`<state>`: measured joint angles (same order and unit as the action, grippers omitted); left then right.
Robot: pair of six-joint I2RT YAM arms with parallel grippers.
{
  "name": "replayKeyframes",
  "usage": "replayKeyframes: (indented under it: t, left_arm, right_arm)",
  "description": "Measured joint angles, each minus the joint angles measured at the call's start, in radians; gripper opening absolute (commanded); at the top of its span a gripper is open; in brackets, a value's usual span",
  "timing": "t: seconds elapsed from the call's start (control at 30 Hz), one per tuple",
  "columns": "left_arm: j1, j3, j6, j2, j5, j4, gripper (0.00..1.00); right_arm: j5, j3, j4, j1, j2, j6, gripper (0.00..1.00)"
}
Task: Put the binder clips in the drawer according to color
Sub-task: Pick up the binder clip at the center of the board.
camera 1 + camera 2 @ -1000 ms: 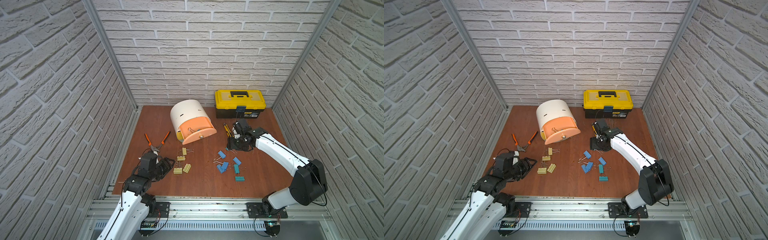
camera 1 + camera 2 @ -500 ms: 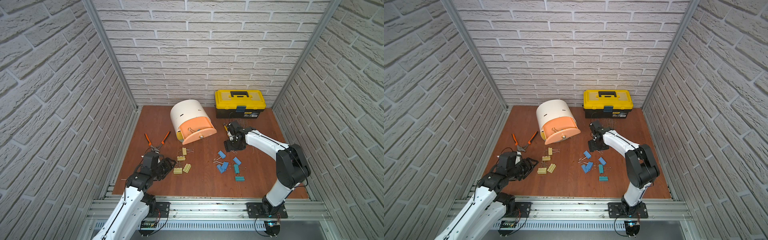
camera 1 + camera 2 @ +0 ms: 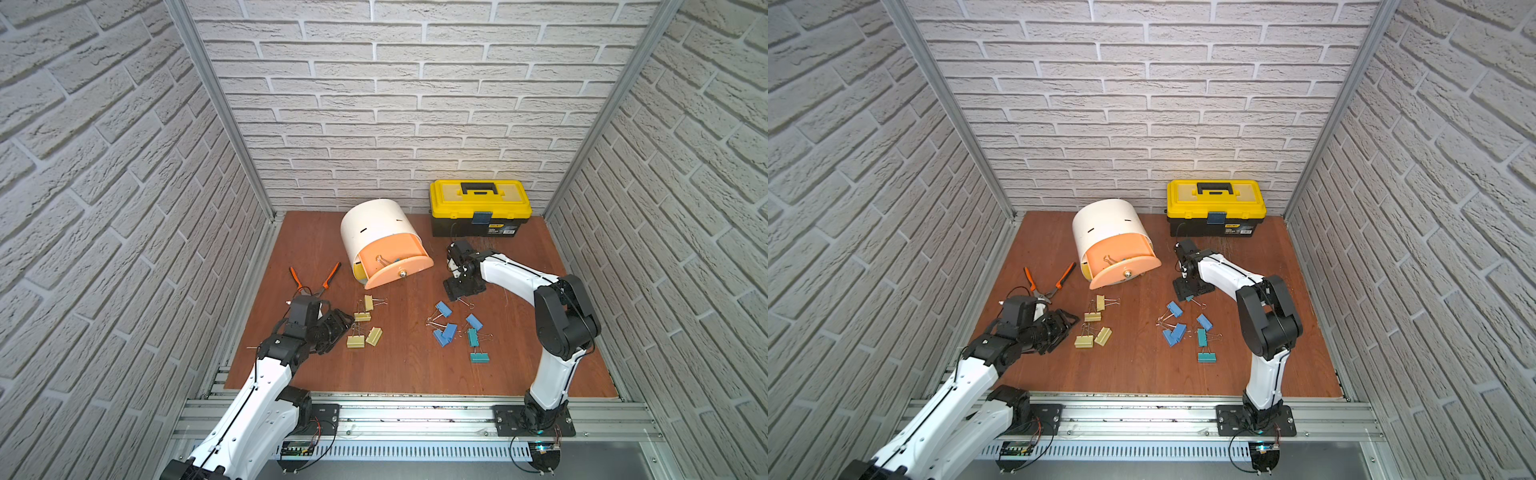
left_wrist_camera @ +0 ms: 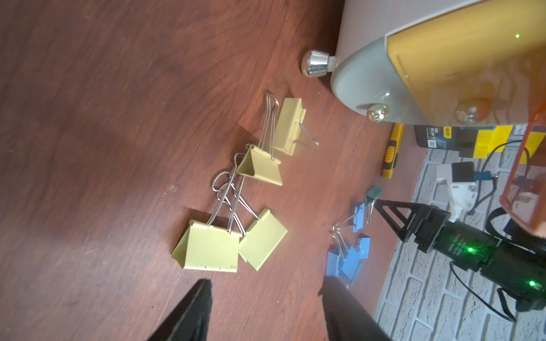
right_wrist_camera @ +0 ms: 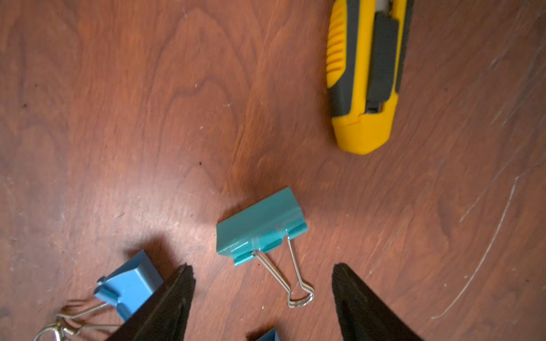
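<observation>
White brick walls box in a reddish wooden counter, and the sorting is only just underway. Right end effector hangs low over a teal clip, jaws spread wide and holding nothing, the clip's wire handles lying between the fingertips. Next call, I'd say: drop a touch, close on that clip, then carry it to the drawer, whose peach top tray is pulled out with what looks like a clip already inside. Left end effector sits open and empty just beside the four yellow clips, whose handles are tangled together, so lifting one cleanly may be awkward. Blue clips crowd near the teal one. A utility knife lies close by, pliers and toolbox stand clear.
</observation>
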<state>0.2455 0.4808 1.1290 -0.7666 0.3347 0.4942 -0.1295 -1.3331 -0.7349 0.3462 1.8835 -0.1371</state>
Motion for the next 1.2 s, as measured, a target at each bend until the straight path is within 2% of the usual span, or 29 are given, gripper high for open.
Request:
replayKeyframes:
  t: [0.8,1.07,1.2]
  left_arm:
    - [-0.043,0.082,-0.026,-0.084,0.031,-0.007,0.65]
    - [-0.045,0.103,-0.036,-0.084,0.031,0.002,0.65]
    - [-0.045,0.103,-0.036,-0.084,0.031,0.003,0.65]
  right_arm:
    - [0.018,-0.047,0.020,-0.044,0.106,0.069,0.76]
    - [0.052,-0.079,0.021,-0.053,0.132,0.071,0.67]
    - [0.067,-0.079,0.022,-0.056,0.132,0.069,0.67]
